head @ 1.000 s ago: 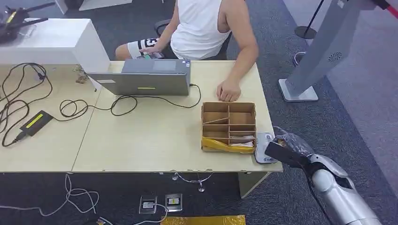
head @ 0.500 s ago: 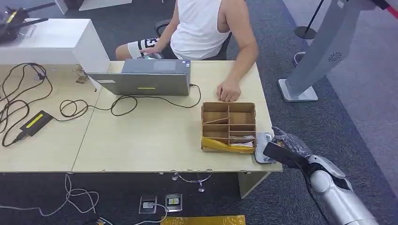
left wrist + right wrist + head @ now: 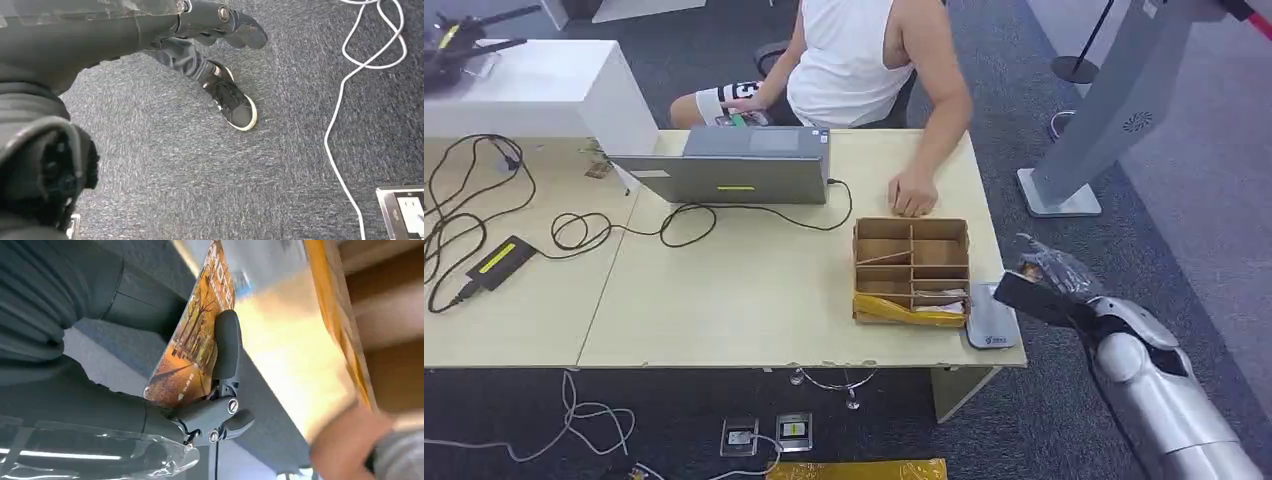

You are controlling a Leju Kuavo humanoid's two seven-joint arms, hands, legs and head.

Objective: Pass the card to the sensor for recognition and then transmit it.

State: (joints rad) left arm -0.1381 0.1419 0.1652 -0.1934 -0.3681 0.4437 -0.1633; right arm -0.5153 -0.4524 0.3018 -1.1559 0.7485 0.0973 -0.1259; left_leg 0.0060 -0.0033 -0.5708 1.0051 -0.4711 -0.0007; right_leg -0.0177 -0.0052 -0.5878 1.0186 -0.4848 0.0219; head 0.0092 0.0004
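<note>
I read the right hand (image 3: 1049, 290) as grasping the card (image 3: 192, 337): in the right wrist view the thumb and one dark finger pinch the card, whose face carries an orange autumn-tree print. In the head view that hand is just off the counter's (image 3: 724, 300) right edge, beside the grey sensor pad (image 3: 990, 318), which lies flat at the counter's near right corner. I cannot tell from the frames whether the card overlaps the pad or touches it.

The sensor pad sits just right of the cardboard divider box (image 3: 912, 268), whose front is bound with yellow tape.

The left hand (image 3: 220, 22) hangs over the carpeted floor (image 3: 175, 170), holding nothing, fingers slightly curled and apart.

A person (image 3: 864, 60) sits at the far side of the counter, one hand (image 3: 911, 195) resting near the box. A laptop (image 3: 734, 165) and black cables (image 3: 484, 190) occupy the counter's left portion.
</note>
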